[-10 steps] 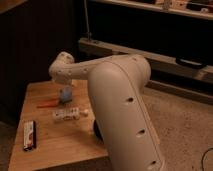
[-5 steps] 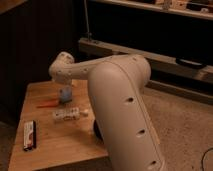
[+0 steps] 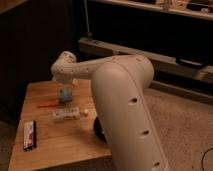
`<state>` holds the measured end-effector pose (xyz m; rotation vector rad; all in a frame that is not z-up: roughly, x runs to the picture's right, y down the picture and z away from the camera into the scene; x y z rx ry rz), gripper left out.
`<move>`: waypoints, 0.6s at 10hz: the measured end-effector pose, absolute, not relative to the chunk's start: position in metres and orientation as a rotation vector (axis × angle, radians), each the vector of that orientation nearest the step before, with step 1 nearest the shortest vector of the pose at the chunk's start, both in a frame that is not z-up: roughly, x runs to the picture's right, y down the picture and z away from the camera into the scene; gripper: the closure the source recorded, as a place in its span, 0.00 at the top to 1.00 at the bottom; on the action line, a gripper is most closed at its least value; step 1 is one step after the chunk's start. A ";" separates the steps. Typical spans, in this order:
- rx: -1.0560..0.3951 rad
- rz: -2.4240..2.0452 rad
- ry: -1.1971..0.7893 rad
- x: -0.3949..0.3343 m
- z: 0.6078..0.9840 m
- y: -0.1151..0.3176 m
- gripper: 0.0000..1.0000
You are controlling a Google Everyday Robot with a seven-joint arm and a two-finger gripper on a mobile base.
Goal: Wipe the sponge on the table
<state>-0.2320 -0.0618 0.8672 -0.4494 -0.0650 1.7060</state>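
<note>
The sponge (image 3: 65, 94) is a small blue-grey lump resting on the table (image 3: 60, 147), toward its far middle. My gripper (image 3: 66, 87) slants down from the white wrist joint (image 3: 64, 70), well above the sponge. Most of the gripper is hidden behind the wrist and the sponge. The thick white arm (image 3: 125, 105) fills the right half of the view and covers the table's right side.
A thin orange-red item (image 3: 47, 104) lies just left of the sponge. A white tube-shaped bottle (image 3: 66, 115) lies in front of it. A black bowl (image 3: 98, 131) peeks out behind the arm. A flat dark packet (image 3: 30, 135) lies near the left front edge.
</note>
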 end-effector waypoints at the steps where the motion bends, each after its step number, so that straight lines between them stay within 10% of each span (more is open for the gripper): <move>1: -0.462 1.723 -0.101 -0.219 0.861 -0.070 0.80; 6: -0.476 1.724 -0.110 -0.221 0.858 -0.071 0.80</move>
